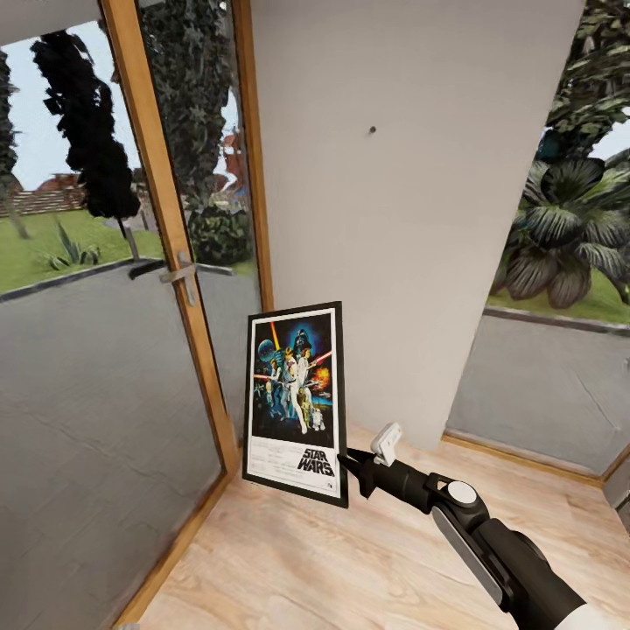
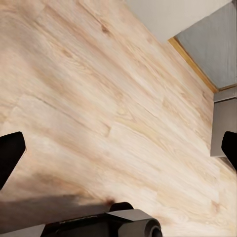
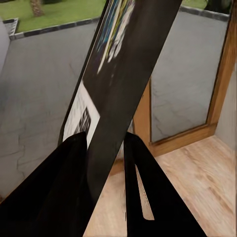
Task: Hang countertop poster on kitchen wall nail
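Note:
The Star Wars poster hangs upright in the air low in front of the light grey wall panel. My right gripper is shut on its lower right edge. In the right wrist view the poster runs edge-on between the two black fingers, which are pressed against both its faces. One dark wall nail shows as a dot high on the panel, well above and to the right of the poster's top. My left gripper is open over bare wooden floor, its fingertips wide apart.
A wooden-framed glass door with a metal handle stands to the left of the wall panel. Another glass pane is on the right, with garden plants behind. Light wooden floor spreads below. A grey cabinet corner shows in the left wrist view.

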`<state>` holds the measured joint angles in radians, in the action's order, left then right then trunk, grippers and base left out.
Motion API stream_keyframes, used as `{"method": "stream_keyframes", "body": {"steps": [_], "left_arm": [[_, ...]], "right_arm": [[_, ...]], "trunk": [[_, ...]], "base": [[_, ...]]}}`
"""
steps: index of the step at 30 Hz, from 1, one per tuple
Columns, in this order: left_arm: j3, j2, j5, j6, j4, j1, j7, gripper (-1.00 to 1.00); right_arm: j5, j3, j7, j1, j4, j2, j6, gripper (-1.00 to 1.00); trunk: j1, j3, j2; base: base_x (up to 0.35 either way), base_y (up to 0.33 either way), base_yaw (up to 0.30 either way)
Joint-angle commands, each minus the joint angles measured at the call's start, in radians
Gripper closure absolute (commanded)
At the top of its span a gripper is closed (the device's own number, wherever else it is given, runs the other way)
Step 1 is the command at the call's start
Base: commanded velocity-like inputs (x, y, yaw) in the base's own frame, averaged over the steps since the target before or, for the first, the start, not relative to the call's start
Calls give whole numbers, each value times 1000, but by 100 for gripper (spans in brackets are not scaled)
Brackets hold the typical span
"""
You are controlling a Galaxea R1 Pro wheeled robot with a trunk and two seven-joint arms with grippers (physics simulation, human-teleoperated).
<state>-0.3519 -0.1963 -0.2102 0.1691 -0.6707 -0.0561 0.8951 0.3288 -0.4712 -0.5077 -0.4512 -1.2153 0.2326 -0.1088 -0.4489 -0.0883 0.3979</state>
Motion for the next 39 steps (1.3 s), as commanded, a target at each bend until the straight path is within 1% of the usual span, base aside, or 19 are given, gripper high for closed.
{"method": "stream_keyframes", "body": {"steps": [1,8,22,28,32,39], "left_arm": [[-1,0,-8,10,0,-1,4,-100],[-1,0,-8,9,0,-1,4,-100],[-2,-1,-8,6,0,-1,4,-100],[-5,-11,-8,3,0,-1,4,-100],[-4,-12,-8,3,0,-1,4,-100],[-4,-12,-8,4,0,-1,4,-100]], "right_arm": [[12,-1,-2,-1,-1,1,-10,100],[12,-1,-2,-1,-1,0,-11,100],[12,-1,-2,-1,-1,-1,-10,100],[12,-1,-1,-1,-1,-1,-10,100],[12,-1,-1,-1,-1,0,-9,100],[12,-1,-2,-1,-1,-1,-10,100]], "trunk": [[-1,-1,2],[-1,7,2],[-1,22,2],[-1,27,2],[-1,28,2],[-1,29,2]], "base": [[244,284,-221],[289,189,-238],[335,15,-244],[141,9,-188],[154,191,-64],[187,290,-245]]}}
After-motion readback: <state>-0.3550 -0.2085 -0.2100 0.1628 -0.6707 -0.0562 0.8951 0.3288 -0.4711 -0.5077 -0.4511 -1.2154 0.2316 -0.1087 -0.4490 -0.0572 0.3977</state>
